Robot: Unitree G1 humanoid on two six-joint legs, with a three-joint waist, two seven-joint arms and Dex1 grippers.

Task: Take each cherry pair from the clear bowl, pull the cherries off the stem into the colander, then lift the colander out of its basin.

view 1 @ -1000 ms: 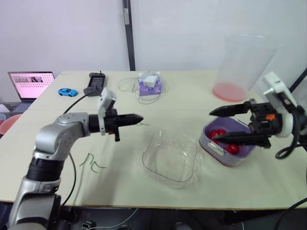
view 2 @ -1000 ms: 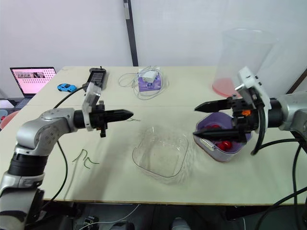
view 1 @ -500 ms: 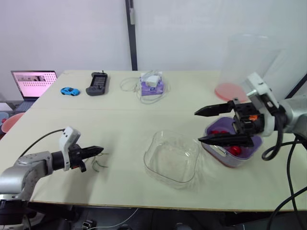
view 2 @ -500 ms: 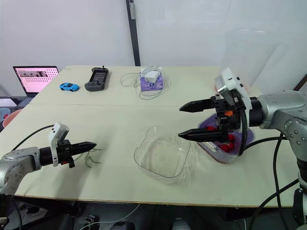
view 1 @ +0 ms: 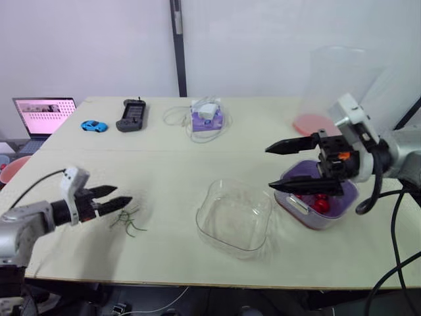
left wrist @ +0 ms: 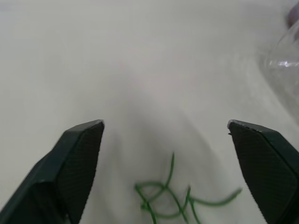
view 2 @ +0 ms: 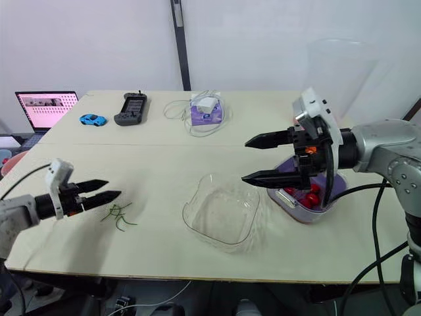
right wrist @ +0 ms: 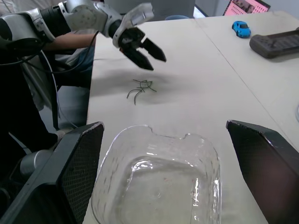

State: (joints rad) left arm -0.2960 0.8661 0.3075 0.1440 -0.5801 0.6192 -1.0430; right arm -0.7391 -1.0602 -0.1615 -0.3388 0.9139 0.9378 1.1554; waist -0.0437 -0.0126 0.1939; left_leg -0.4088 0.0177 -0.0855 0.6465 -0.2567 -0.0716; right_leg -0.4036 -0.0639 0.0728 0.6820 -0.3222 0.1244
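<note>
Beige table [view 1: 171,174]: stems [view 1: 126,220] lower left, bowl [view 1: 235,215] centre, basin [view 1: 312,214] right; along the top, toy car [view 1: 93,126], controller [view 1: 131,114], purple box [view 1: 207,118], clear tub [view 1: 332,85].

End effectors: 2, left end effector [view 1: 122,195], right end effector [view 1: 270,169]
Bowl [view 1: 233,217]: 1
Colander [view 1: 293,203]: 1
Cherries [view 1: 320,204]: several, count unclear
Stems [view 1: 126,220]: one tangle
Laptop [view 1: 43,115]: 1
Toy car [view 1: 93,126]: 1
Controller [view 1: 130,115]: 1

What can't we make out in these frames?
- How many cherries: in the eye views the right gripper and its arm cover part of the colander.
- Where the colander ends and the basin starts: too small in the eye views.
- How many stems: tangled on the table, blurred in the left wrist view, tiny elsewhere.
</note>
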